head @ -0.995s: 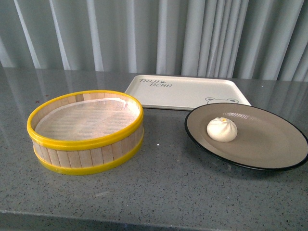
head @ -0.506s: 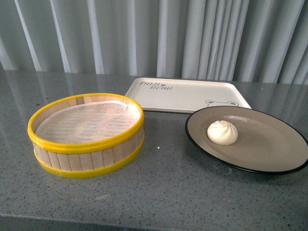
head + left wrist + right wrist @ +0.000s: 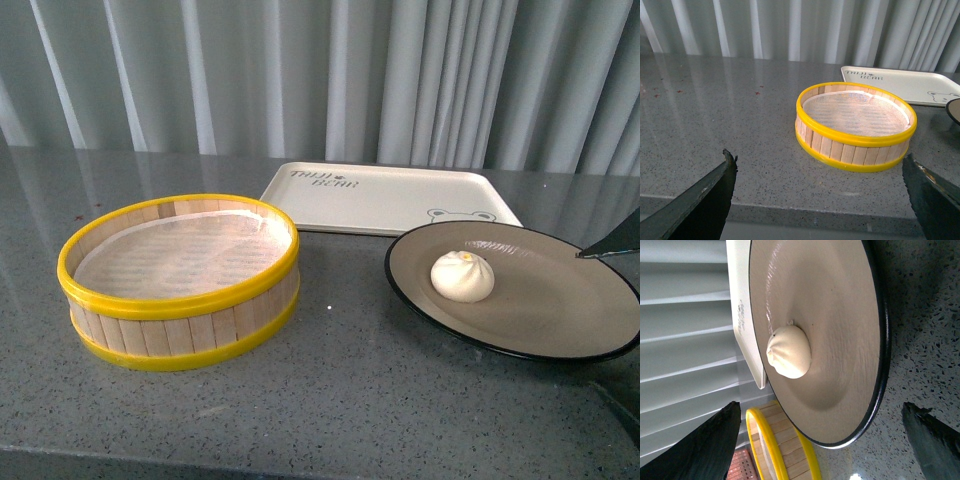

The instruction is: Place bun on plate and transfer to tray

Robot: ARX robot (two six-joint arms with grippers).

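Observation:
The cream-white bun (image 3: 462, 276) rests on the black-rimmed plate (image 3: 560, 305) at the right of the table, left of the plate's middle. The cream tray (image 3: 380, 195) with the bear face lies flat just behind the plate. My right gripper (image 3: 820, 407) is open at the plate's near right side, with the plate rim between its spread fingers (image 3: 615, 243). In the right wrist view the bun (image 3: 789, 351) sits on the plate (image 3: 850, 305), untouched. My left gripper (image 3: 817, 160) is open over the table's front edge and holds nothing.
A yellow-rimmed wooden steamer basket (image 3: 180, 280) lined with white paper stands at the left. In the left wrist view the basket (image 3: 855, 125) is ahead of the left gripper. Grey curtains hang behind the speckled grey table (image 3: 350, 400).
A dark finger of my right gripper has come into the front view at the right edge, over the plate's far right rim. Bun, plate, tray and basket stay put.

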